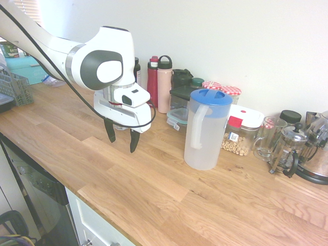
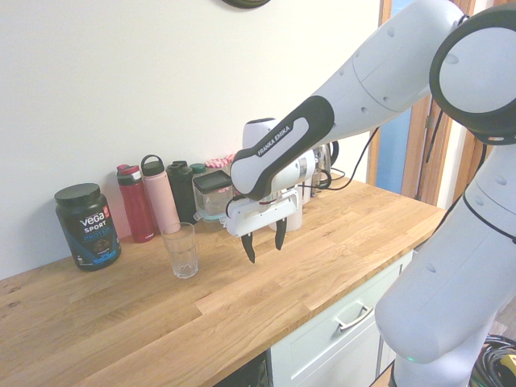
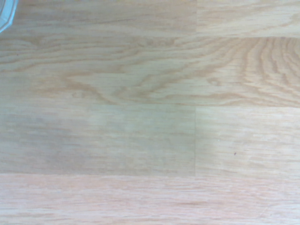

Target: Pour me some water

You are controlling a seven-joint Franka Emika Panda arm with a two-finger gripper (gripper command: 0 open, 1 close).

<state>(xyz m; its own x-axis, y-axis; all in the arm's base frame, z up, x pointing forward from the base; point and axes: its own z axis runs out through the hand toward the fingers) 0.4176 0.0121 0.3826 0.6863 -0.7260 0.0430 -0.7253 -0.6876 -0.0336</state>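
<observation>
We saw the gripper (image 1: 122,137) hanging above the wooden surface (image 1: 154,189), pointing straight down, its jaws apart and holding nothing. The jug (image 1: 205,129), frosted white with a blue lid and white handle, stood upright on the surface toward the wall edge, near the gripper but apart from it. The water in it was too clear for us to make out its level. In the second exterior view an empty glass (image 2: 181,250) stood upright on the surface, just beside the gripper, in front of the bottles (image 2: 149,201) lined along the wall edge. The wrist view showed bare wood grain below the gripper.
</observation>
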